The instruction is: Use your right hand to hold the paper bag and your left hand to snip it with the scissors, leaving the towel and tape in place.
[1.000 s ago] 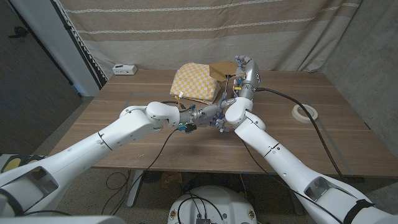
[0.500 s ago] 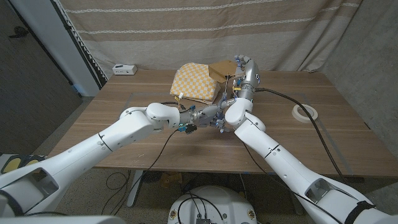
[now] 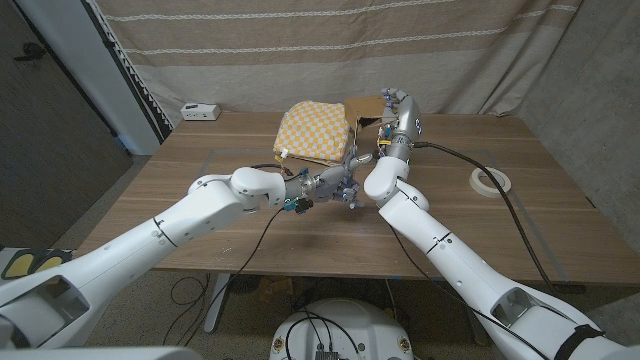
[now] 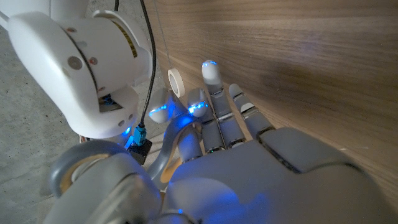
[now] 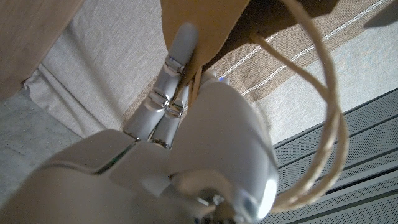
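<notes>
My right hand (image 3: 393, 103) holds the brown paper bag (image 3: 364, 106) up above the table's far side, just right of the towel. In the right wrist view its fingers (image 5: 176, 59) pinch the bag's edge (image 5: 205, 18), and the twine handle (image 5: 326, 124) loops down beside it. My left hand (image 3: 343, 184) hovers mid-table, below the bag and close to my right arm's elbow. It grips small scissors (image 3: 352, 198), which the fingers mostly hide. In the left wrist view the curled fingers (image 4: 217, 112) glow blue.
A yellow checked towel (image 3: 312, 132) lies folded at the back middle. The white tape roll (image 3: 492, 180) sits at the right and also shows as a tape roll (image 4: 176, 81) past my fingers. A small white box (image 3: 199, 111) stands at the back left.
My right hand has barely moved and still holds the bag. My left hand with the scissors has crept a little toward the towel.
</notes>
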Available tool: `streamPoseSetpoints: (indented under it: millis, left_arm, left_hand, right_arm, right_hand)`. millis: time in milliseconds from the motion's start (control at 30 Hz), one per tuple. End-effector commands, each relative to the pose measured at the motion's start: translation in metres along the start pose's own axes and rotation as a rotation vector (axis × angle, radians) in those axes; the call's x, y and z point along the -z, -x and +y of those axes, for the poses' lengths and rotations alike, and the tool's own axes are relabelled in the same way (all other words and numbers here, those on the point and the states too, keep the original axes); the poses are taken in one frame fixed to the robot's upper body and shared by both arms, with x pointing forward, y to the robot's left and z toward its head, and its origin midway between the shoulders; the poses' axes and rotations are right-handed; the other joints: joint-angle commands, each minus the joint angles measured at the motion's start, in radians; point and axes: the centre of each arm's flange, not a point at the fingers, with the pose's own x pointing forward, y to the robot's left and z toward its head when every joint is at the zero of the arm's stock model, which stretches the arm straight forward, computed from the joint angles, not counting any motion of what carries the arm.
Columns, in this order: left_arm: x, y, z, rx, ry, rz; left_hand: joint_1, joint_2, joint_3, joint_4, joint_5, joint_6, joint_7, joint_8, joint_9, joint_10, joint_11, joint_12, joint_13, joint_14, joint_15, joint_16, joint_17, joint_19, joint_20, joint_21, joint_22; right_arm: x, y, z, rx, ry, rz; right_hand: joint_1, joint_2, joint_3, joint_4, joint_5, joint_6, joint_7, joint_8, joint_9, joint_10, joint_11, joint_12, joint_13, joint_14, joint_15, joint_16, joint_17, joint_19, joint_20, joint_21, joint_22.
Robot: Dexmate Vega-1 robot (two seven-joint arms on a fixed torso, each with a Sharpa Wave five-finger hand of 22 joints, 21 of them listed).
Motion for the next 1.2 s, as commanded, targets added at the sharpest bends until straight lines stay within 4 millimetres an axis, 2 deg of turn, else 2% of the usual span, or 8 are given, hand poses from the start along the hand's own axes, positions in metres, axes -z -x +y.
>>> streamPoseSetpoints:
  millis: [33, 533, 867, 1200]
  left_arm:
    - [0.001, 0.0, 0.006, -0.038, 0.015, -0.013]
    - [0.0, -0.007, 0.007, -0.042, 0.041, -0.031]
    - [0.003, -0.019, -0.001, -0.005, 0.074, -0.038]
    - [0.005, -0.02, 0.003, -0.014, 0.098, -0.048]
  left_hand:
    - [0.011, -0.002, -0.051, 0.055, 0.006, 0.113, 0.111, 0.285, 0.0, 0.011, -0.005, 0.005, 0.005, 0.003, -0.059, 0.007, 0.002, 0.005, 0.002, 0.009, 0.005]
    - [0.011, -0.002, -0.051, 0.057, 0.007, 0.113, 0.111, 0.285, 0.0, 0.011, -0.006, 0.007, 0.006, 0.002, -0.06, 0.007, 0.0, 0.006, 0.002, 0.009, 0.005]
    - [0.009, -0.002, -0.051, 0.06, 0.006, 0.113, 0.112, 0.285, 0.0, 0.011, -0.006, 0.005, 0.004, 0.003, -0.059, 0.007, -0.004, 0.008, 0.001, 0.01, 0.005]
    - [0.009, -0.001, -0.051, 0.062, 0.006, 0.114, 0.112, 0.285, 0.0, 0.011, -0.005, 0.006, 0.005, 0.001, -0.058, 0.007, -0.005, 0.009, 0.0, 0.01, 0.005]
  right_arm:
    - [-0.002, 0.004, 0.0, -0.016, 0.009, -0.021]
    - [-0.002, 0.007, -0.002, -0.026, 0.026, -0.043]
    - [-0.002, 0.009, -0.002, -0.029, 0.013, -0.039]
    - [-0.003, 0.01, -0.001, -0.025, 0.026, -0.049]
  right_hand:
    - [0.001, 0.011, 0.004, -0.002, 0.005, -0.002, 0.003, -0.004, 0.002, 0.002, 0.002, -0.007, 0.003, 0.006, -0.116, -0.002, 0.0, -0.022, -0.069, 0.007, 0.003]
    - [0.002, 0.01, 0.003, -0.003, 0.004, 0.004, 0.003, -0.004, 0.003, 0.008, -0.002, -0.008, 0.004, 0.006, -0.118, -0.002, -0.002, -0.025, -0.069, 0.013, 0.002]
    - [0.003, 0.01, 0.003, -0.004, 0.004, 0.003, 0.002, -0.005, 0.004, 0.007, -0.005, -0.01, 0.004, 0.006, -0.117, -0.001, -0.002, -0.026, -0.069, 0.017, 0.001]
    - [0.003, 0.01, 0.002, -0.003, 0.003, 0.002, 0.001, -0.007, 0.005, 0.007, -0.006, -0.012, 0.004, 0.006, -0.117, 0.0, -0.003, -0.028, -0.069, 0.021, 0.001]
